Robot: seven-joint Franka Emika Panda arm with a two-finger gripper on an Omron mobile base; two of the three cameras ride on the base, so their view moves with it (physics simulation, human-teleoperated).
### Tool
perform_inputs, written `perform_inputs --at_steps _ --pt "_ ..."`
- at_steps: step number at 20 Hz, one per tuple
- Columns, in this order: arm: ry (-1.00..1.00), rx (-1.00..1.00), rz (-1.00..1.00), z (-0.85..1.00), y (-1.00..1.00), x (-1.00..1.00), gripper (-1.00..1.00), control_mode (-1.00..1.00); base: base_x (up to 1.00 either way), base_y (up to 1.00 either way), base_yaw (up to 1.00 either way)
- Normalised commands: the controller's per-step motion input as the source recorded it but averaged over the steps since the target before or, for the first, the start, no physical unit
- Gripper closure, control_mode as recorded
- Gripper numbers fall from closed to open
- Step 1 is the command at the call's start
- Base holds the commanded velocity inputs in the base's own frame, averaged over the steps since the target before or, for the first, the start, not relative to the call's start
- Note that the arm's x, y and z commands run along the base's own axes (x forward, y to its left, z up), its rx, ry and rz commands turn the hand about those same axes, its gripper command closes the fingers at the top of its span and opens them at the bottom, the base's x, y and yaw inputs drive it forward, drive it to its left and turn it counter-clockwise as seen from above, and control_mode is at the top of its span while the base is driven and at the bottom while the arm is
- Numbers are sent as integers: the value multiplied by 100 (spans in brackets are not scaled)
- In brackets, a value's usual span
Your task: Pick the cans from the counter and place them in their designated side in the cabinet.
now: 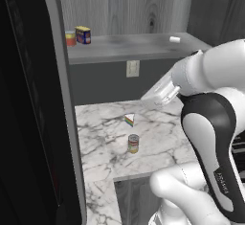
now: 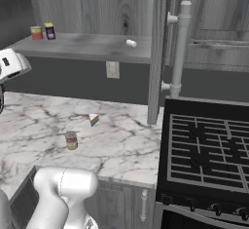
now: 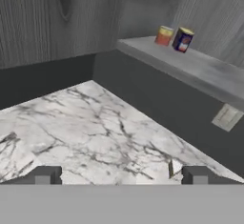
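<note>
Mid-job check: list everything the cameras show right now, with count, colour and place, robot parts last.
round can: one, silvery top, yellow-green-red label, upright on the counter
boxy can: one, dark blue with yellow top, left end of the cabinet shelf
short can: one, red and yellow, on the shelf just left of the boxy can
striped wedge: one, rainbow, on the counter behind the round can
small cylinder: one, white, lying on the shelf towards its right end
counter: one, white marble with grey veins
cabinet: one, grey wood grain
wall outlet: one, pale, on the dark wall under the shelf
stove: one, black, right of the counter
gripper: one, dark fingertips, open, holding nothing, above the counter
</note>
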Motion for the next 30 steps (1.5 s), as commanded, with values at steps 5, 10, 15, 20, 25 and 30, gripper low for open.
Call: perform_inputs --at_steps 5,10,15,20,25,30 --pt "33 -10 -3 -34 0 0 -100 -100 0 0 0" --pt "8 -3 -4 -29 0 0 -100 -100 0 0 0" --pt "5 -3 -10 -40 -6 2 -100 -100 0 0 0" --pt "8 -2 -11 -40 -15 2 -100 -100 0 0 0" --pt "5 0 -10 -23 -13 6 -100 -100 0 0 0" --pt "5 0 -9 -17 -10 15 -100 -100 0 0 0"
